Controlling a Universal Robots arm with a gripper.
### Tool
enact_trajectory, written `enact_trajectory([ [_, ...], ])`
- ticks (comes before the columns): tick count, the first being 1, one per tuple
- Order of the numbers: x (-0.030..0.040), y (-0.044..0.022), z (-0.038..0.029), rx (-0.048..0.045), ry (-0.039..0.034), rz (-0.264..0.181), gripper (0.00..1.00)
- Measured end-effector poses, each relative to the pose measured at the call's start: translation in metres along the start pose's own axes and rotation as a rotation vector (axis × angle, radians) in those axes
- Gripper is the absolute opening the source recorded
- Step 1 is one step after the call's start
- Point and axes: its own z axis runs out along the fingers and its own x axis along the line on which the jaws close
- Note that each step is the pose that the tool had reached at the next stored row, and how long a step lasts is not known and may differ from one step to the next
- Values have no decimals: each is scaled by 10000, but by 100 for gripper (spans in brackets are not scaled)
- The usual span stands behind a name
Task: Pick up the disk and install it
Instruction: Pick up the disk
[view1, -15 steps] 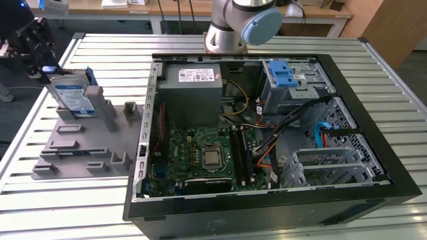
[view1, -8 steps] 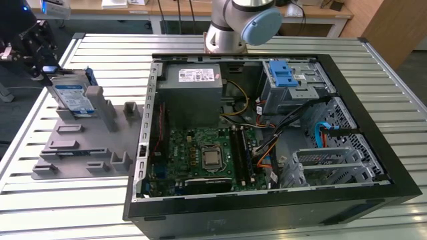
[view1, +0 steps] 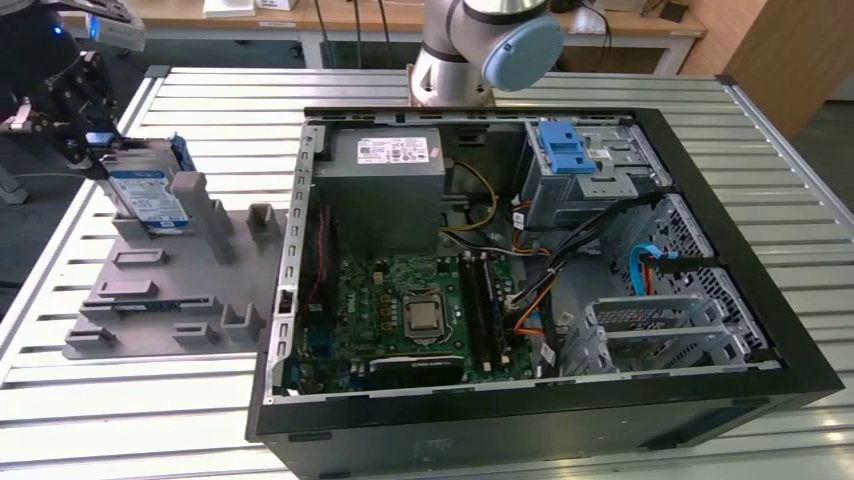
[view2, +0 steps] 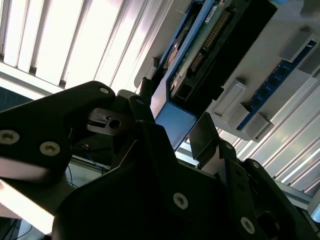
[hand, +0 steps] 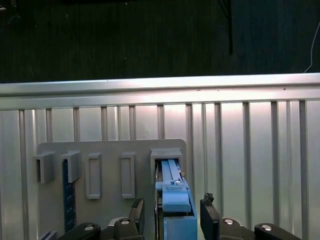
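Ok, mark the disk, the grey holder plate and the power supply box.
the disk (view1: 144, 198), exterior view, on its white-and-blue label.
the grey holder plate (view1: 200, 275), exterior view, on a bare flat part.
the power supply box (view1: 387, 200), exterior view, on its grey face below the sticker.

A robotics lab or workshop; a slatted aluminium tabletop (view1: 767, 140) holds an opened computer case (view1: 534, 425) beside a robot arm (view1: 467, 45); wooden benches (view1: 641, 25) behind.
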Motion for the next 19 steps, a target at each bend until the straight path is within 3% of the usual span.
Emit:
enact_trajectory([
  [7, -4, 2, 67, 0, 30, -2, 56],
  [19, -5, 3, 61, 1, 30, -2, 56],
])
